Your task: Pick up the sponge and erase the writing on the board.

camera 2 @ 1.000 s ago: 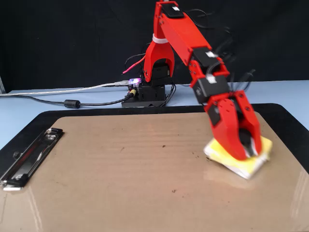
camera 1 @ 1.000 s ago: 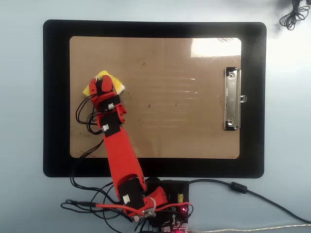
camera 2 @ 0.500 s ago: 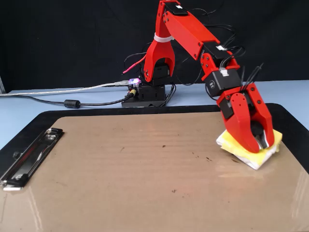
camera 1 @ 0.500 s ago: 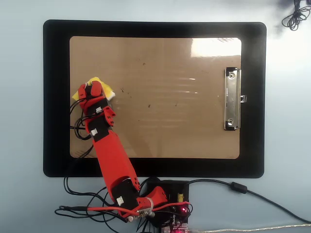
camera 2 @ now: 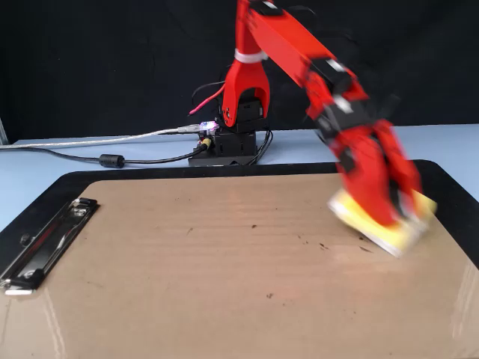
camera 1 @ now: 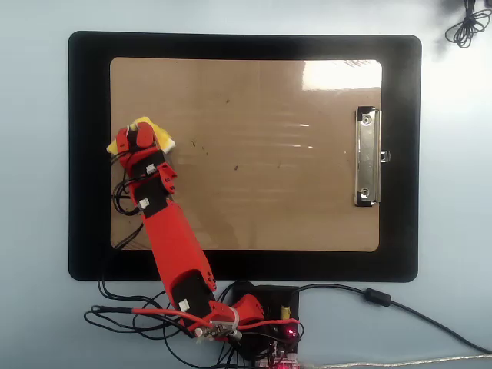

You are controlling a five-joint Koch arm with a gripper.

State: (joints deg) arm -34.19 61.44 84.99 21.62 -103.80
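- My hand (camera 1: 139, 135) is closed on the sponge (camera 1: 159, 132) and presses it on the board (camera 1: 254, 154).
- In the overhead view the sponge is now nearer to the left edge of the board than half a second ago, and my arm leans more to the left.
- In the fixed view my hand (camera 2: 389, 217) and the sponge (camera 2: 374, 224) are blurred; before they were sharp.
- Only small dark specks (camera 2: 323, 244) stay on the board; they have not changed.
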